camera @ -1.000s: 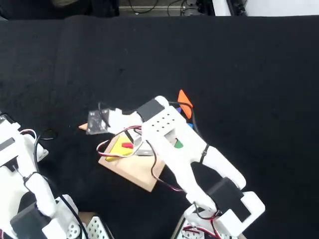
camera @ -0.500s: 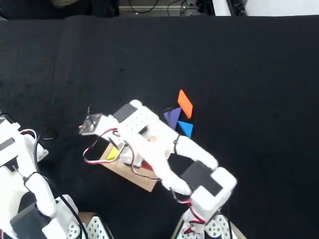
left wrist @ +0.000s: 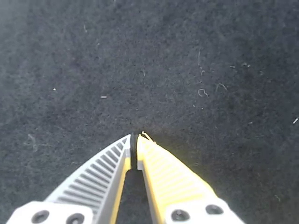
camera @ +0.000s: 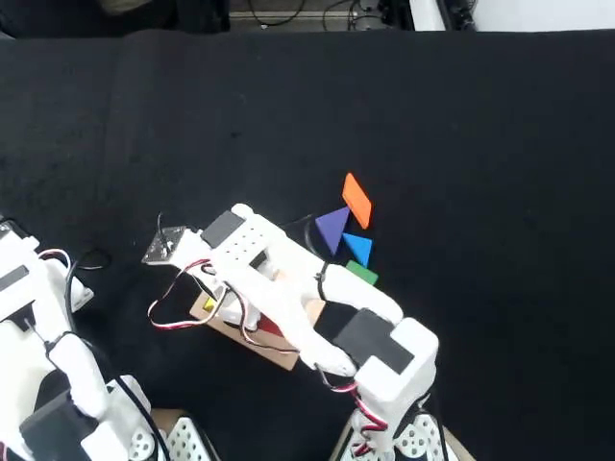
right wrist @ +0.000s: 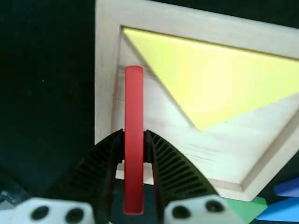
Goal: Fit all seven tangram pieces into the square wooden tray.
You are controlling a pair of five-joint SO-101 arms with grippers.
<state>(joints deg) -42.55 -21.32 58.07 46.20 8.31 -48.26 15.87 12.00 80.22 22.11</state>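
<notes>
My right gripper (right wrist: 134,134) is shut on a red piece (right wrist: 134,116), held on edge over the near side of the square wooden tray (right wrist: 105,70). A yellow triangle (right wrist: 210,79) lies flat in the tray beside it. From above, the right arm (camera: 288,288) covers most of the tray (camera: 279,353), with a bit of yellow (camera: 209,301) showing. Orange (camera: 356,200), purple (camera: 332,226), blue (camera: 358,248) and green (camera: 362,273) pieces lie on the cloth beyond the tray. My left gripper (left wrist: 135,139) is shut and empty over bare black cloth.
The left arm (camera: 48,365) stands at the table's near left corner, well away from the tray. Red and white wires (camera: 178,298) loop off the right arm near the tray's left corner. Black cloth covers the table all around.
The right arm has swung left and drawn nearer, across the tray. The purple, blue and green pieces it hid now show. The left arm has not moved.
</notes>
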